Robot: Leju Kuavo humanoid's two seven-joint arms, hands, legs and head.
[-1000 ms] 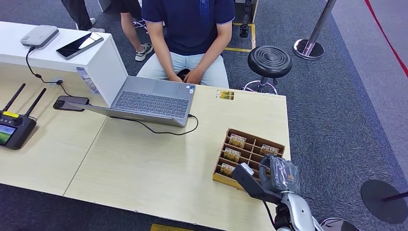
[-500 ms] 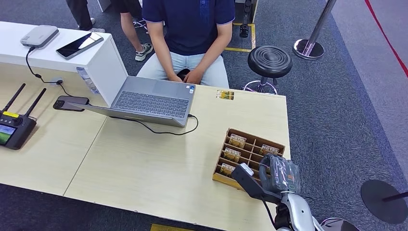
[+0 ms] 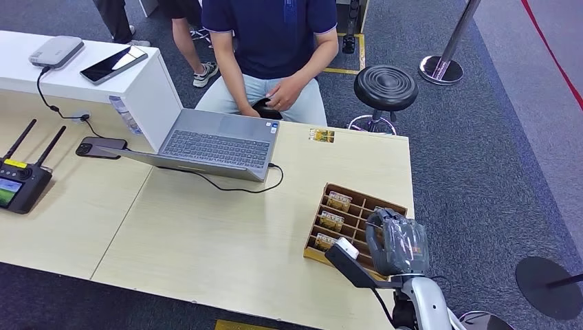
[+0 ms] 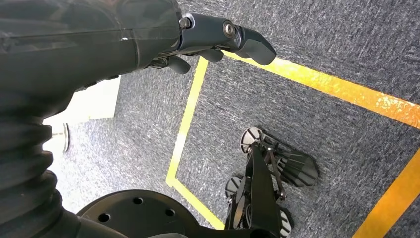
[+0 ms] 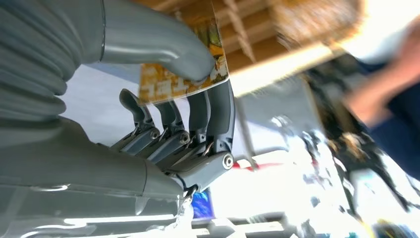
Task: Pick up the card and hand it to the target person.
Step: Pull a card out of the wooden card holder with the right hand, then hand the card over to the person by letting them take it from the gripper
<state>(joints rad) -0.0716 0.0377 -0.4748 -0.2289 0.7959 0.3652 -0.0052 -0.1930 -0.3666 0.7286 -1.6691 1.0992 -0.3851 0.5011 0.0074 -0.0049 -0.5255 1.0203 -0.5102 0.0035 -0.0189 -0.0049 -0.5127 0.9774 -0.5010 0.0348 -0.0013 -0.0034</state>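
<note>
Right hand point(image 5: 163, 94) pinches card point(image 5: 183, 82) above tray point(image 3: 323, 227) edge.

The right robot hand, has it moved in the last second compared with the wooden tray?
Yes. The right robot hand has shifted slightly toward the robot's side of the wooden tray, turning a little, with a card pinched under its thumb.

Between the divided box point(image 3: 357, 216) and the seated person point(image 3: 275, 41), a small card lies flat on the table point(image 3: 220, 240); the laptop point(image 3: 213, 141) and cable point(image 3: 240, 187) obstruct leftward.

The right hand point(image 3: 388, 244) hides the wooden tray's point(image 3: 328, 231) near corner.
</note>
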